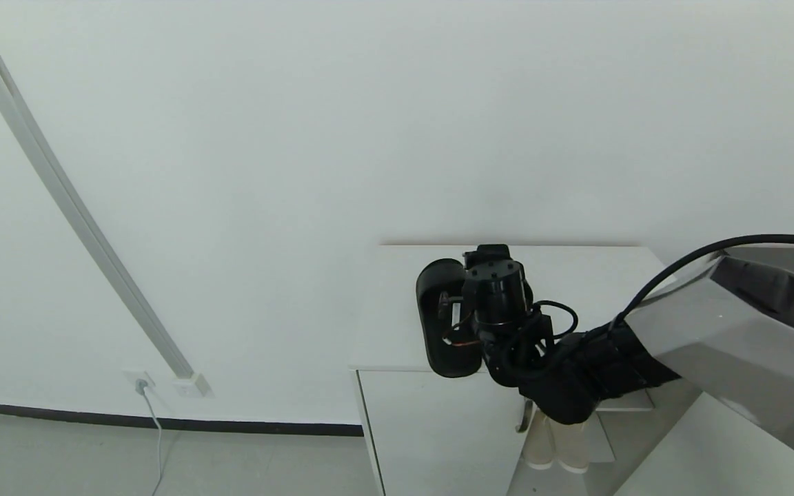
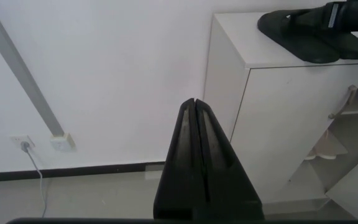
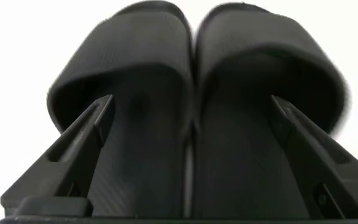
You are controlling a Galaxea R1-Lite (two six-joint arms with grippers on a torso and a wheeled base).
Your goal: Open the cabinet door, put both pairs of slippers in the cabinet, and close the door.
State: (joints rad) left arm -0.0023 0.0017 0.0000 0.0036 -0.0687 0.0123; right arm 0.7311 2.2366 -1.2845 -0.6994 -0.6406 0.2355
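2 black rubber slippers [image 3: 135, 68], white cabinet [image 1: 576, 275] top's front edge | right pincer [image 3: 191, 99] open at both | left pincer [image 2: 194, 106] clenched | 2 white slippers [image 1: 555, 441] inside

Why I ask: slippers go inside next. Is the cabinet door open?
Open: shelves and a pale pair of slippers inside the cabinet are exposed.

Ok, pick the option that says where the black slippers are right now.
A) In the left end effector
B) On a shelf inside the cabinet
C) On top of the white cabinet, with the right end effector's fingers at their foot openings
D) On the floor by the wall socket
C: the black slippers sit side by side on top of the white cabinet, and the right end effector has a finger on each outer side of the pair.
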